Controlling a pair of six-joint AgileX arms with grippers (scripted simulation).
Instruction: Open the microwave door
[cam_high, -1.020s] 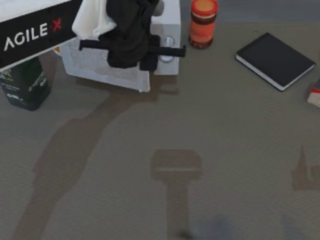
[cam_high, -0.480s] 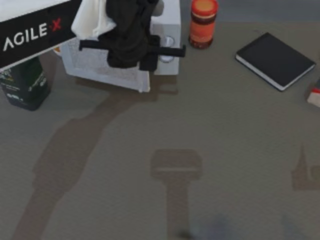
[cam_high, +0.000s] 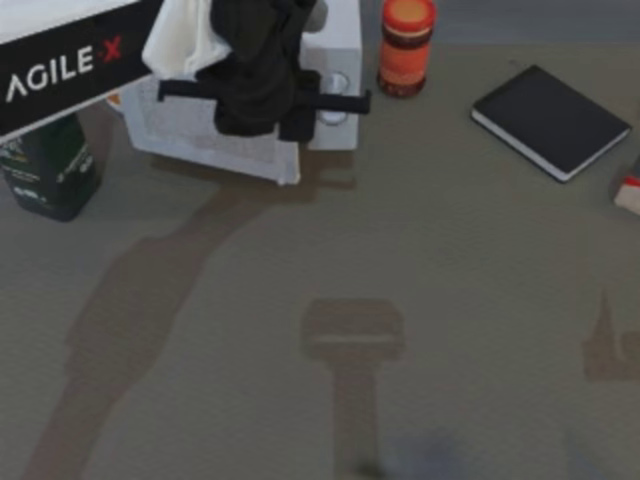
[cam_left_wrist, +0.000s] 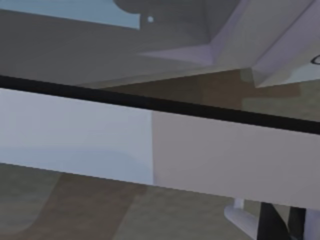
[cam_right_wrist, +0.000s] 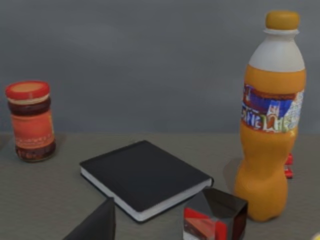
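The white microwave (cam_high: 342, 40) stands at the back left of the table, its two grey knobs showing beside the arm. The microwave door (cam_high: 205, 135), with its speckled window, stands ajar, its free edge swung out toward the table's front. My left gripper (cam_high: 298, 118) hangs over that free edge and is shut on the door's thin handle. In the left wrist view the door (cam_left_wrist: 230, 155) fills the middle. The pale handle (cam_left_wrist: 240, 220) runs between the left gripper's (cam_left_wrist: 280, 225) dark fingers. My right gripper (cam_right_wrist: 160, 215) is parked off the table's right side, open.
A red-lidded jar (cam_high: 405, 45) stands just right of the microwave. A black book (cam_high: 550, 120) lies at the back right, with a red and black box (cam_high: 630, 192) at the right edge. A dark green box (cam_high: 50, 165) stands at the left. An orange soda bottle (cam_right_wrist: 270, 130) stands by the box.
The left gripper and the door's free edge have crept slightly outward and to the left. Nothing else has moved.
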